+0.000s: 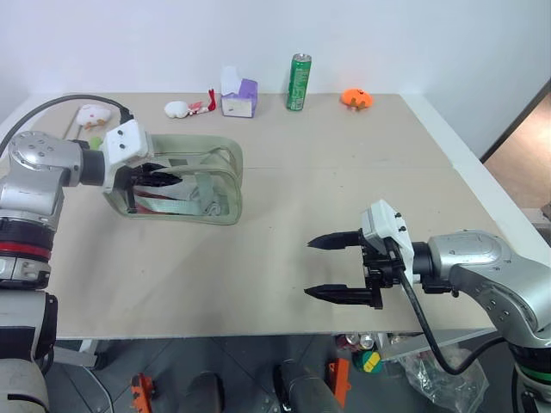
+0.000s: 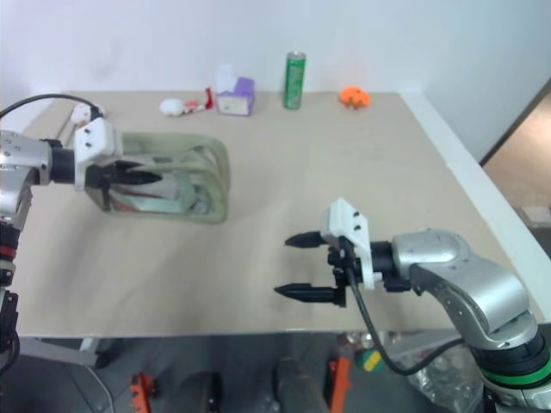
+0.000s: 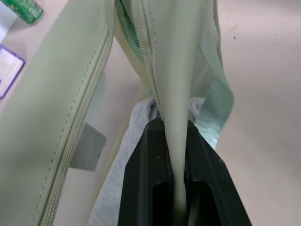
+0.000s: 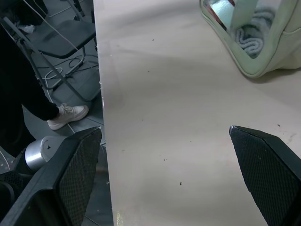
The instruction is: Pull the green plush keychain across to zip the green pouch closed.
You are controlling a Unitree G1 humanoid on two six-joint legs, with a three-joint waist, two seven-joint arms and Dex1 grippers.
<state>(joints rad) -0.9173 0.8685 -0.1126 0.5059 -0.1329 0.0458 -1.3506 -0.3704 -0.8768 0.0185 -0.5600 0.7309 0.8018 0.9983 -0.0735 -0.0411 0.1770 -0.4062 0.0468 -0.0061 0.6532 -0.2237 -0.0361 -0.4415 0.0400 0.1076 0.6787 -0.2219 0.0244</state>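
We find the L gripper (image 1: 153, 178) clamped on the top edge of the green pouch (image 1: 219, 185); in the wrist view its fingers (image 3: 155, 174) pinch a pale fabric fold beside the zip teeth. Pouch lies on the table (image 1: 344, 172), our left side, strap up, towel & red contents visible inside. Green plush keychain: we see it just left of the pouch. R gripper (image 1: 331, 268) hovers over the table near the front edge, fingers wide apart, nothing held, well apart from pouch. Green can (image 1: 299, 83), tissue box (image 1: 238, 95) & orange toy (image 1: 355, 98) at far edge.
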